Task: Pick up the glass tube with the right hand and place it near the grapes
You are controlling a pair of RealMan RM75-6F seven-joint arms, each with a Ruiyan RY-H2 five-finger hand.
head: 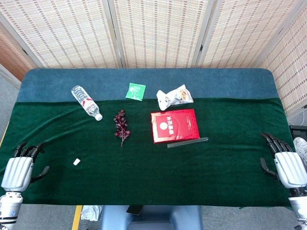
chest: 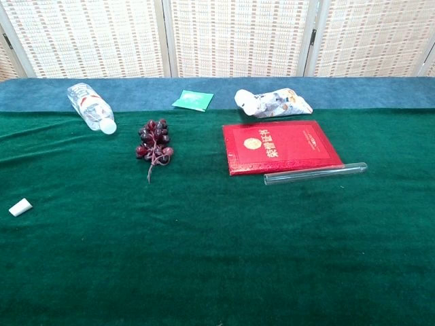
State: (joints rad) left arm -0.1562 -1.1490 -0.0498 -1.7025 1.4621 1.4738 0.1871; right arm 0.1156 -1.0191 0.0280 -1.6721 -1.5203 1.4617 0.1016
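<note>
A clear glass tube (head: pixel 188 142) (chest: pixel 315 174) lies flat on the green cloth, just in front of a red booklet (head: pixel 174 125) (chest: pixel 281 146). A bunch of dark grapes (head: pixel 121 125) (chest: pixel 155 142) lies left of the booklet, about a booklet's width from the tube. My right hand (head: pixel 284 160) is held above the table's right edge with its fingers spread and nothing in it, far from the tube. My left hand (head: pixel 21 165) is held above the left edge, fingers apart and holding nothing. Neither hand shows in the chest view.
A water bottle (head: pixel 86 102) (chest: pixel 91 106) lies at the back left. A green packet (head: pixel 135 91) (chest: pixel 193 100) and a crumpled snack bag (head: pixel 174 97) (chest: pixel 274 104) lie behind the booklet. A small white piece (head: pixel 76 162) (chest: pixel 20 207) sits at front left.
</note>
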